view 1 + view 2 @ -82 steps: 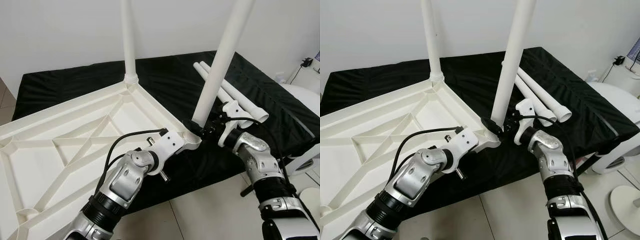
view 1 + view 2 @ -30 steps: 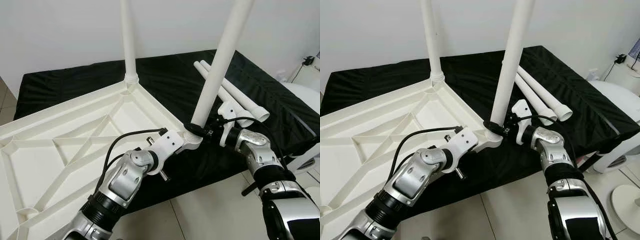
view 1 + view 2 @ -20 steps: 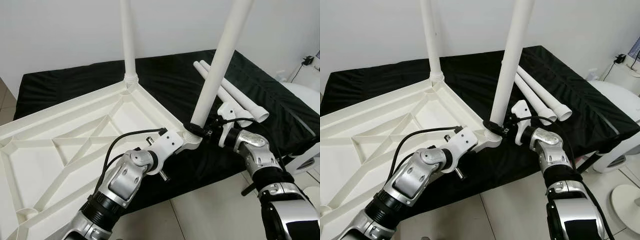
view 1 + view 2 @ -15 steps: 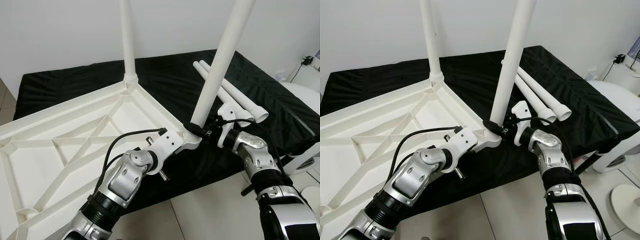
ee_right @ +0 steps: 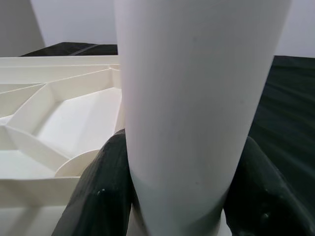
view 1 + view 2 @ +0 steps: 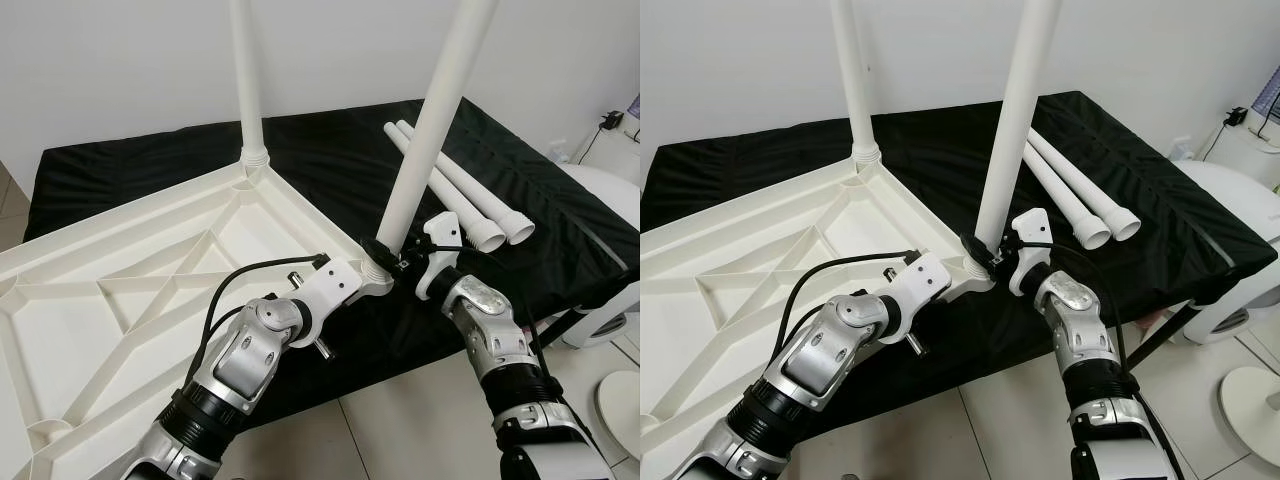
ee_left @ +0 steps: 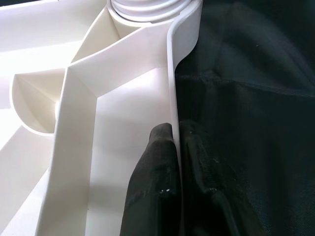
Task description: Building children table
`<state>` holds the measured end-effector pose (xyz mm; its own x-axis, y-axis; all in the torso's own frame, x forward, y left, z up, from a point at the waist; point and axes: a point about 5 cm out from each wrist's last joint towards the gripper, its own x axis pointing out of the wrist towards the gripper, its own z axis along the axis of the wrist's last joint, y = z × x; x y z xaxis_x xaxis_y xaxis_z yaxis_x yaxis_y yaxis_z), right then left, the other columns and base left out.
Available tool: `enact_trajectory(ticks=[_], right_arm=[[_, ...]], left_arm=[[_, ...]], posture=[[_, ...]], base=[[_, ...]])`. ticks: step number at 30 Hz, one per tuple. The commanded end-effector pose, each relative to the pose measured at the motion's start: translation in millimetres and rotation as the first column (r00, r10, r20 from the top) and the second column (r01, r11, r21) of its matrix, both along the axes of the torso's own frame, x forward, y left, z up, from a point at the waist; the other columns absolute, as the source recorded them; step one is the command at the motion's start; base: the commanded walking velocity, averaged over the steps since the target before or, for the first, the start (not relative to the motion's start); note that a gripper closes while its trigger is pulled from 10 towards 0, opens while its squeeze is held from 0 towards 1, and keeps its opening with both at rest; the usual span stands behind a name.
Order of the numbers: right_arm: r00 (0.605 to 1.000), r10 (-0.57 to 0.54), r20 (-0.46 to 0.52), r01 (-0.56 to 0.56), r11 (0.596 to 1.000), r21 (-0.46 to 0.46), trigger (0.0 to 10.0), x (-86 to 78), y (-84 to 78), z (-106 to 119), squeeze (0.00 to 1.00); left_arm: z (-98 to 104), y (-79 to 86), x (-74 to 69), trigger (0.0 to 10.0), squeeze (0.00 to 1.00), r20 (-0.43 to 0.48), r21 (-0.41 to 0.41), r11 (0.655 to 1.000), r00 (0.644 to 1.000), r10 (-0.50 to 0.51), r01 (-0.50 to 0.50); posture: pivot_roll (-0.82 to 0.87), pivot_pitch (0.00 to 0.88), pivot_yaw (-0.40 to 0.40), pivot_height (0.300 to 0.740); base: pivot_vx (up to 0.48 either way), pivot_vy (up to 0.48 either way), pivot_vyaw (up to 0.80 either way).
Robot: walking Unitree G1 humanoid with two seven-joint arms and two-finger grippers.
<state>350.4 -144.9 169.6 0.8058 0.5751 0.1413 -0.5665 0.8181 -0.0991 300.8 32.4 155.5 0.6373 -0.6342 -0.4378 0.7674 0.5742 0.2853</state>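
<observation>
- At the left of the frame in the eye views, you have the tabletop (image 6: pixel 130 290) lying upside down on the black cloth (image 6: pixel 330 170), its ribbed underside facing up and its near corner inside the cloth's edge.
- One leg (image 6: pixel 246 75) stands upright in the far corner socket, upper left of centre; judge that one done.
- A second leg (image 6: pixel 432 110) rises from the near corner socket at mid-frame and leans a little toward the upper right. Its threaded collar sits at the socket, but you cannot tell from these pictures whether it is screwed fully home.
- Your right gripper (image 6: pixel 385 256) is clenched round the base of that second leg; the right wrist view shows a black finger (image 5: pixel 106 191) on each side of the white tube.
- Your left gripper (image 7: pixel 177 147) pinches the tabletop's rim just beside that same corner, one finger inside the wall and one outside, steadying it.
- Two spare legs (image 6: pixel 455 185) lie side by side on the cloth at upper right, near the right arm and untouched.
- By my judgement you are about halfway: one leg in, one being seated, two left to fit in the empty sockets at lower left (image 6: pixel 45 432) and far left, then the table to turn upright.
- A white appliance (image 6: pixel 615 195) stands at the right edge, apart from the work.
</observation>
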Motion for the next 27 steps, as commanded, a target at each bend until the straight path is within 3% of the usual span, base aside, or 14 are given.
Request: enact_trajectory(ticks=[1,14,19,25,27], right_arm=[[0.999,-0.032,-0.038,0.033,0.999,0.043,10.0,-1.9,7.8,-6,0.0],[0.981,-0.193,-0.025,0.195,0.976,0.101,10.0,-12.9,24.7,-5,0.0],[0.948,-0.314,-0.043,0.317,0.941,0.114,10.0,-16.8,29.6,-4,0.0],[0.927,-0.372,-0.053,0.376,0.918,0.125,10.0,-19.3,34.2,-4,0.0],[0.898,-0.439,-0.046,0.441,0.887,0.137,10.0,-21.9,38.2,-2,0.0]], left_arm=[[15,-9.6,-0.8,10.0,0.0,0.076,-0.021,0.999,0.997,-0.024,0.026],[14,-11.7,-2.7,10.0,0.0,0.078,-0.018,0.999,0.996,-0.042,0.044],[14,-12.0,-3.0,10.0,0.0,0.079,-0.017,0.999,0.996,-0.044,0.046],[14,-12.0,-3.0,10.0,0.0,0.081,-0.018,0.999,0.996,-0.044,0.045],[14,-12.0,-2.9,10.0,0.0,0.082,-0.019,0.999,0.996,-0.042,0.044]], posture=[[-0.08,0.1,0.008,0.74],[-0.09,0.099,0.013,0.74],[-0.09,0.1,0.012,0.74],[-0.09,0.095,0.008,0.74],[-0.08,0.093,0.006,0.74]], base=[[0.0,0.0,0.0],[0.0,0.0,0.0],[0.0,0.0,0.0],[0.0,0.0,0.0],[0.0,0.0,0.0]])
